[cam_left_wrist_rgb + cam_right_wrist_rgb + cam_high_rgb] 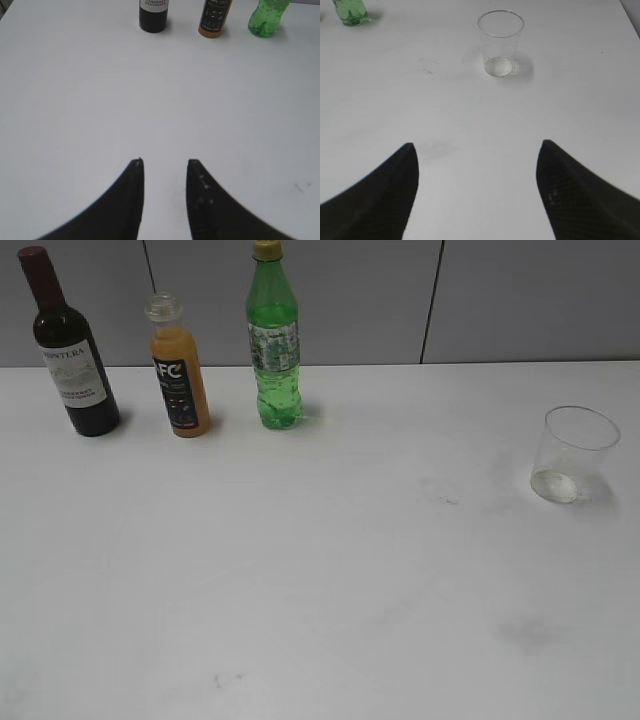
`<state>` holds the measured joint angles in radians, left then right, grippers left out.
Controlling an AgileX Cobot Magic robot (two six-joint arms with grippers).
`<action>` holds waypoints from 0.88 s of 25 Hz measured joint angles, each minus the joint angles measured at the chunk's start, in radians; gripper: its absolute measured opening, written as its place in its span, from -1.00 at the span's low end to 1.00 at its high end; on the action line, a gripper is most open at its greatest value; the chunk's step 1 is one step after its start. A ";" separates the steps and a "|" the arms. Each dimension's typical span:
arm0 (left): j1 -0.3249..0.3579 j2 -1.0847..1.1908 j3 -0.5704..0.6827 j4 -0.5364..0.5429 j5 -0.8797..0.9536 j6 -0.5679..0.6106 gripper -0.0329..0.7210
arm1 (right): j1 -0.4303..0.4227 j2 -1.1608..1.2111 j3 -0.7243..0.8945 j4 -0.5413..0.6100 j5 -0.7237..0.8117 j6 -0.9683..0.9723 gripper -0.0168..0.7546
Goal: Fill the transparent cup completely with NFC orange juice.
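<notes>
- Jaws on both arms are apart and hold nothing: the left gripper [165,162] has a narrow gap, the right gripper [477,147] a wide one.
- NFC juice [179,370] stands upright at the counter's [320,590] far left, between wine [72,350] and soda [274,340].
- From the left jaws it lies near 1 o'clock, well apart, its long axis vertical.
- Cup [573,455], apparently empty, sits at 12 o'clock from the right jaws.
- My judgement: left arm takes the bottle.

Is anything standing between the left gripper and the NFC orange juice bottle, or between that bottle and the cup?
Only the green soda bottle, between the juice and the cup. Bare table lies between the left gripper and the NFC orange juice bottle; wine bottle and green soda bottle flank it. The transparent cup stands alone.
</notes>
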<state>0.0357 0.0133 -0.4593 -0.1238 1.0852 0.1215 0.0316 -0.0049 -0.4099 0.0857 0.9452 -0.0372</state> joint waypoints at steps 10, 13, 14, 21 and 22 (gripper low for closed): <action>0.000 0.000 0.000 0.000 0.000 0.000 -0.29 | 0.000 0.000 0.000 -0.003 0.000 0.002 0.52; 0.000 0.000 0.000 0.000 0.000 0.000 -0.29 | 0.000 0.000 0.000 -0.003 0.000 0.002 0.52; 0.000 0.000 0.000 0.000 0.000 0.000 -0.29 | 0.000 0.000 0.000 -0.004 0.000 0.002 0.52; 0.000 0.000 0.000 0.000 0.000 0.000 -0.29 | 0.000 0.000 0.000 -0.004 0.000 0.003 0.67; 0.000 0.000 0.000 0.000 0.000 0.000 -0.29 | 0.000 0.000 0.000 -0.004 0.000 0.003 0.69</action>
<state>0.0357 0.0133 -0.4593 -0.1238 1.0852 0.1215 0.0316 -0.0049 -0.4099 0.0821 0.9452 -0.0344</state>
